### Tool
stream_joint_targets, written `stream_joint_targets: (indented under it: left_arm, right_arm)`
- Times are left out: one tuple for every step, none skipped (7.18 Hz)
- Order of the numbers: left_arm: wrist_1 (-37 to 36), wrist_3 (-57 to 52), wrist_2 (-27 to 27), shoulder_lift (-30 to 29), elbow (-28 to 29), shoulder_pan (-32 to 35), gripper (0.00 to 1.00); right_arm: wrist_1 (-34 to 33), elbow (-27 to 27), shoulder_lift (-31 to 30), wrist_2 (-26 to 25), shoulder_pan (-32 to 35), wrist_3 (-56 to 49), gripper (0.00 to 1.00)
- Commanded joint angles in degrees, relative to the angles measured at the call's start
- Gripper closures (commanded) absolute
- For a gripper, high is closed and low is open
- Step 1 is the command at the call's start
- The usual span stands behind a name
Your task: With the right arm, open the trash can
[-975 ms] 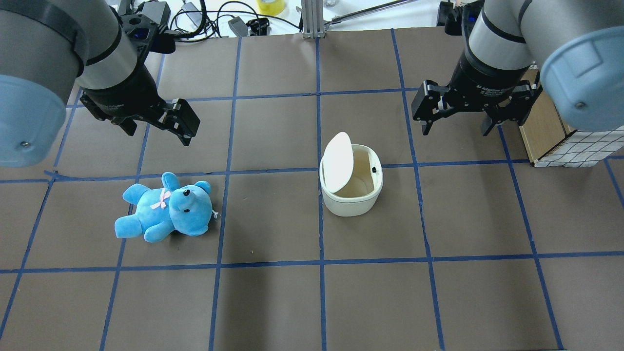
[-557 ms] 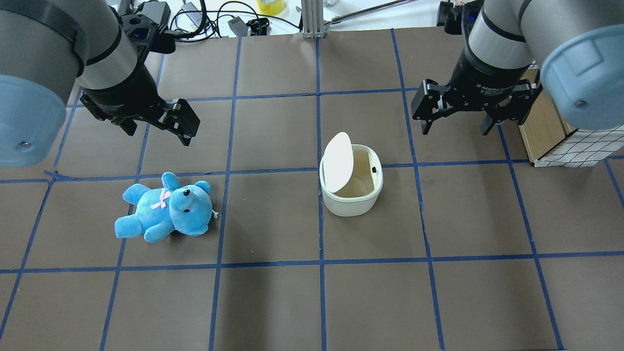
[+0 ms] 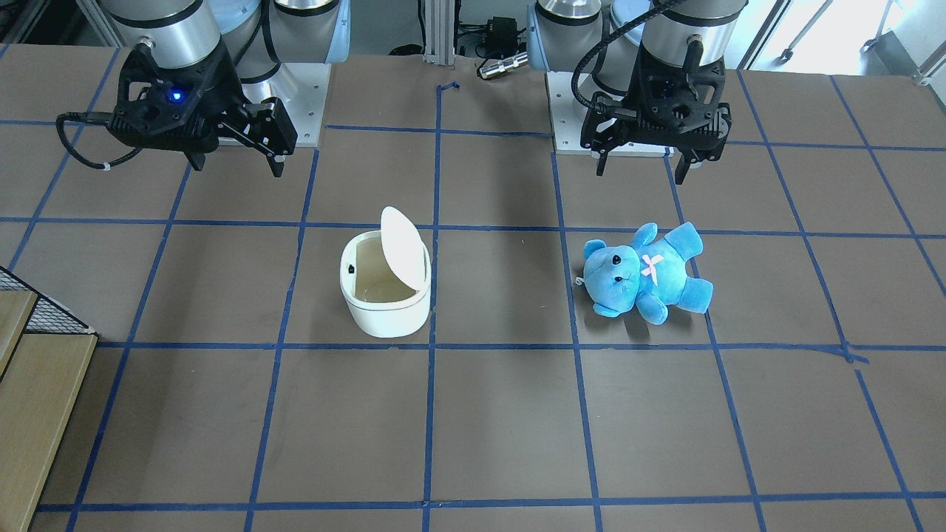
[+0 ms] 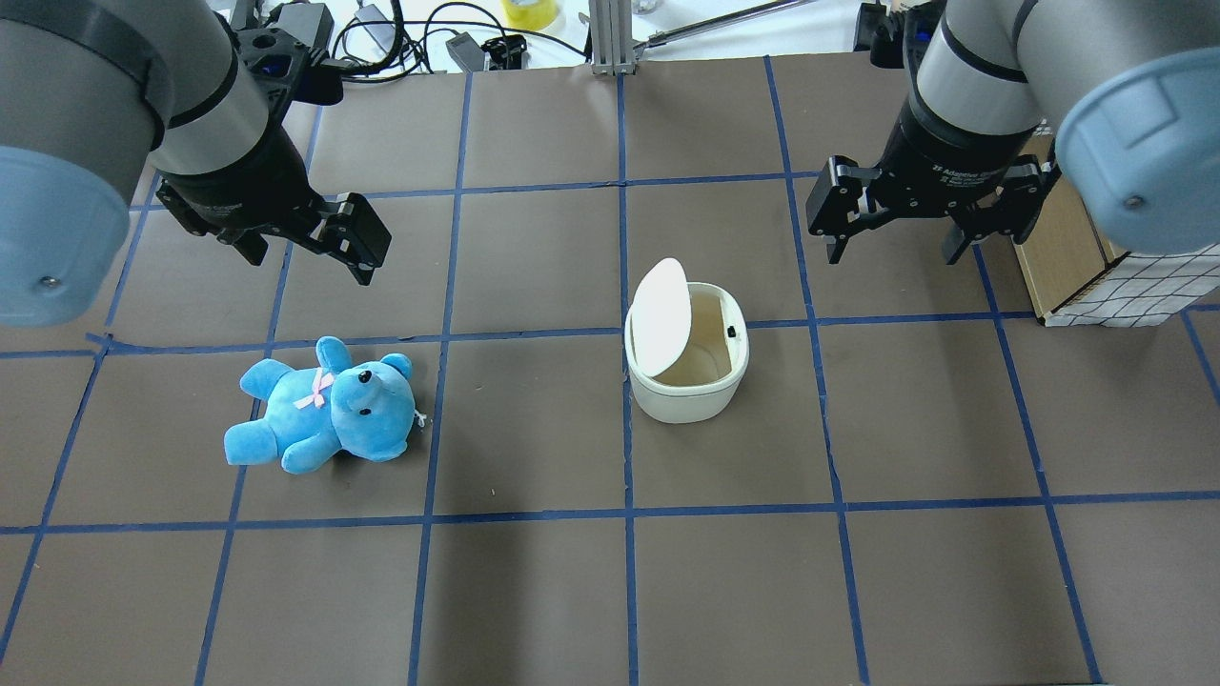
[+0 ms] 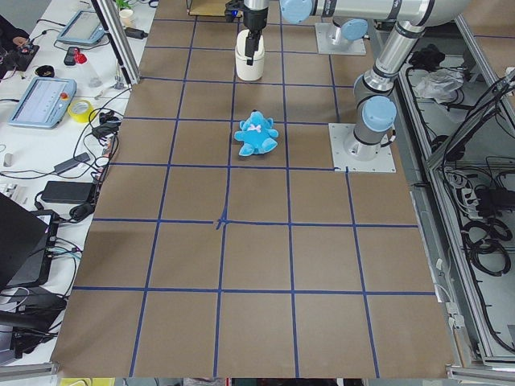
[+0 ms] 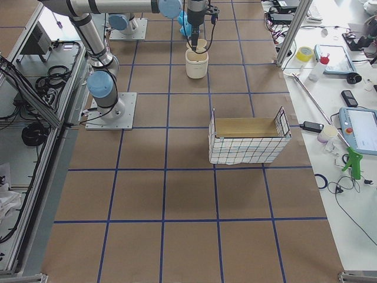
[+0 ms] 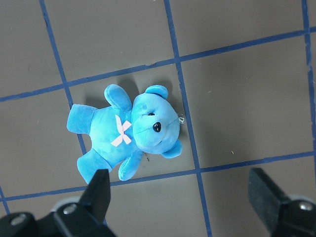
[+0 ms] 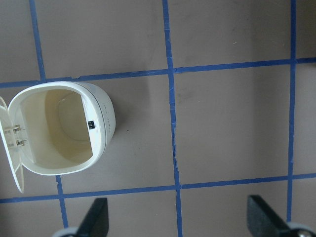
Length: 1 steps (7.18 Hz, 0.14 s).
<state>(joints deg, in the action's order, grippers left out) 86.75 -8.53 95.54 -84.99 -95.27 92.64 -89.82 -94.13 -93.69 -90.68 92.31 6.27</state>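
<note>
The white trash can (image 4: pixel 688 386) stands near the table's middle with its lid (image 4: pixel 660 314) swung up, the inside bare; it also shows in the front view (image 3: pixel 384 310) and the right wrist view (image 8: pixel 106 123). My right gripper (image 4: pixel 896 246) is open and empty, raised beyond and to the right of the can; in the front view (image 3: pixel 233 164) it shows a blue light. My left gripper (image 4: pixel 305 259) is open and empty above the blue plush bear (image 4: pixel 324 405), which lies in the left wrist view (image 7: pixel 129 131).
A wire-sided wooden box (image 4: pixel 1096 272) stands at the right edge, close to my right gripper. Cables and tools (image 4: pixel 400 33) lie past the table's far edge. Blue tape lines grid the brown table (image 4: pixel 610 591).
The right gripper has not moved. The can, its raised lid, the bear and the left arm have not moved.
</note>
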Motion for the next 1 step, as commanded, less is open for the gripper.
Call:
stream_joint_targets:
  left_arm:
    - [0.0,0.0,0.0,0.0,0.0,0.0,0.0]
  right_arm:
    - [0.17,0.0,0.0,0.06,-0.02,-0.03,0.0]
